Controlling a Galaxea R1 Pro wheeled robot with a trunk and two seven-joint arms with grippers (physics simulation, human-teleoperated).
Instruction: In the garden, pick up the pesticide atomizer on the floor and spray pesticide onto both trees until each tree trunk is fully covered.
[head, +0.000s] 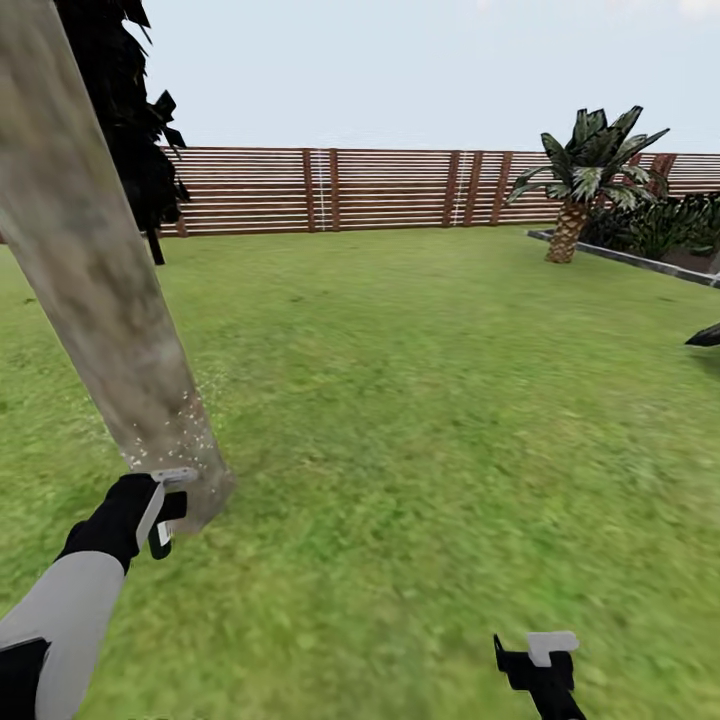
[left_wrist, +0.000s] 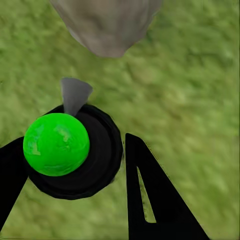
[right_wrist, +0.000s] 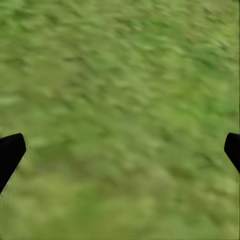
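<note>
A thick mottled grey-beige tree trunk (head: 95, 290) leans across the left of the head view, its base (left_wrist: 107, 25) meeting the grass. Tiny white pesticide specks (head: 195, 425) dot the trunk's lower part. My left gripper (head: 165, 510) is shut on the pesticide atomizer (left_wrist: 56, 144), a black round body with a bright green ball on top. Its grey nozzle (left_wrist: 75, 92) points at the trunk base, a short gap away. My right gripper (head: 535, 655) hangs low at the right, open (right_wrist: 120, 150), with only grass between its fingertips. The second tree is out of view.
Green lawn (head: 420, 400) stretches to a brown slat fence (head: 400, 190). A dark leafy tree (head: 130, 110) stands behind the trunk. At the right are a short scaly palm (head: 575, 200), a grey-edged planting bed (head: 640, 260), and a dark shape (head: 705, 337) at the frame edge.
</note>
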